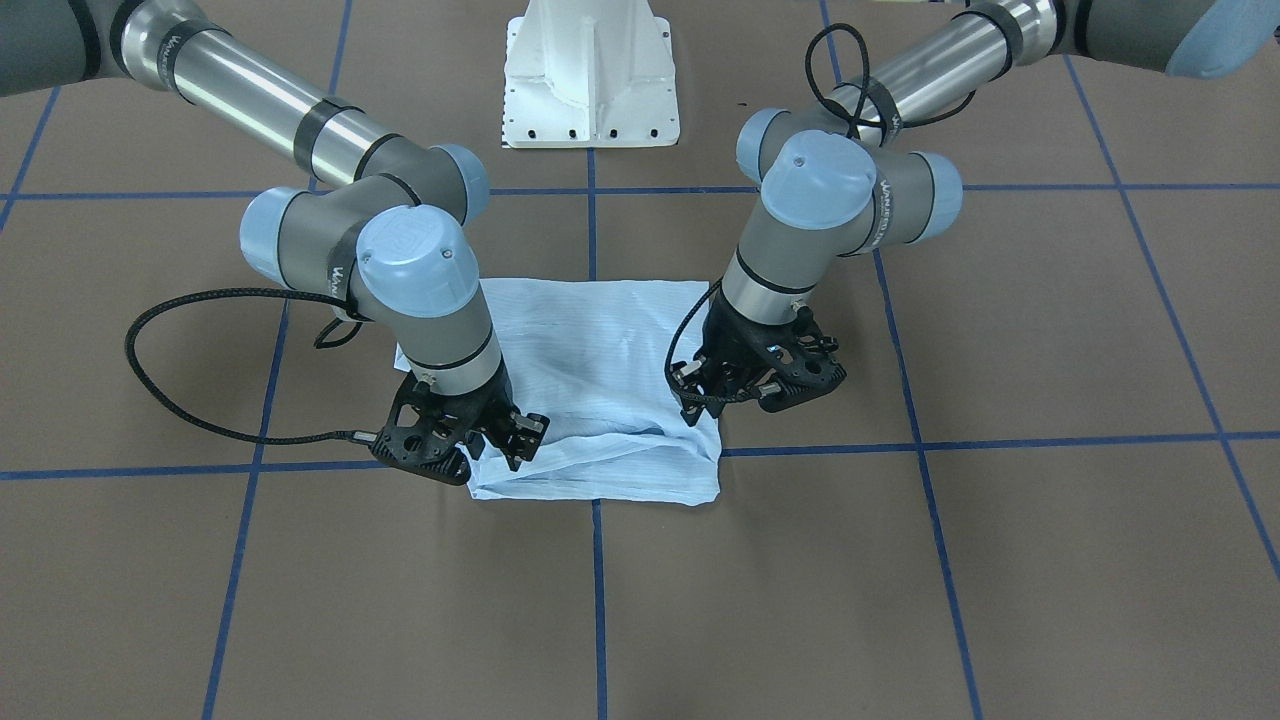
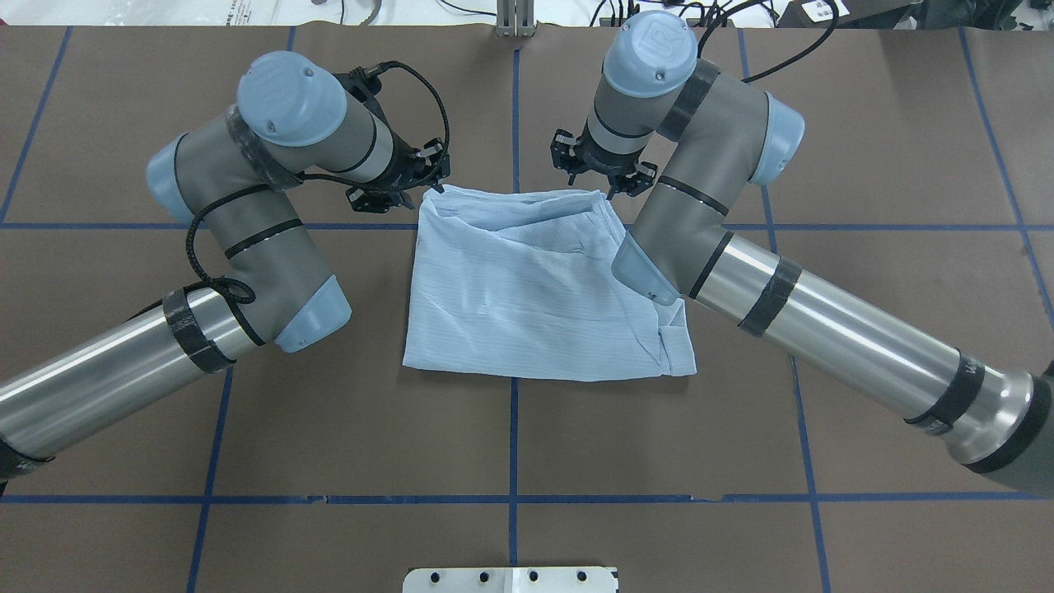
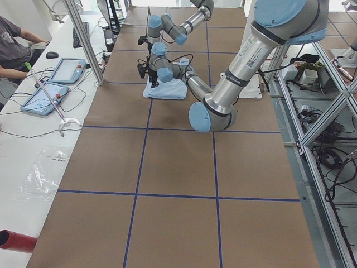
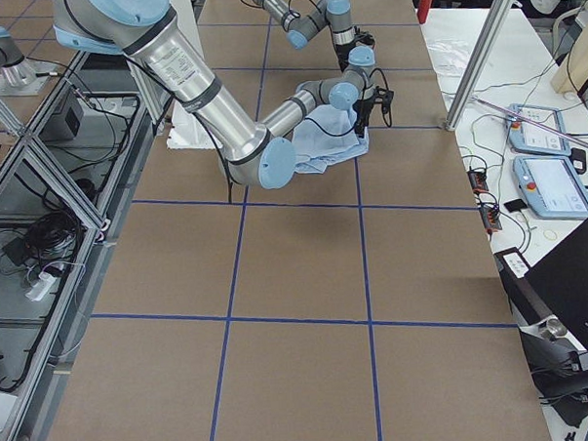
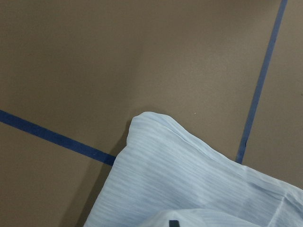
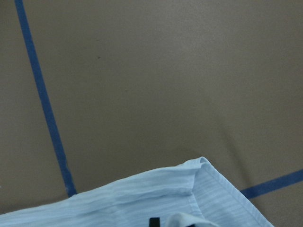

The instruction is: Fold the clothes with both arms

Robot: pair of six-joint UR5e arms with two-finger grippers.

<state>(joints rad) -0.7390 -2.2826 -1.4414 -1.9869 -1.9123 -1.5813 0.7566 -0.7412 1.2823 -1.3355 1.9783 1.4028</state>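
Observation:
The light-blue shirt (image 1: 600,350) lies folded into a rough rectangle at the middle of the brown table (image 2: 527,428). It also shows in the overhead view (image 2: 527,305). Both grippers are at its edge farthest from the robot's base. My left gripper (image 2: 432,183) (image 1: 705,400) is raised over one corner of that edge and my right gripper (image 2: 608,188) (image 1: 515,445) over the other. Each is opening. In both wrist views a dark fingertip (image 5: 173,223) (image 6: 154,222) shows at the bottom edge with shirt cloth (image 5: 180,179) (image 6: 142,198) beneath it.
The white pedestal base (image 1: 590,75) stands behind the shirt. Blue tape lines (image 2: 513,428) cross the brown table. Tablets (image 3: 56,70) and a seated person (image 3: 14,44) are on a side bench beyond the table's far edge.

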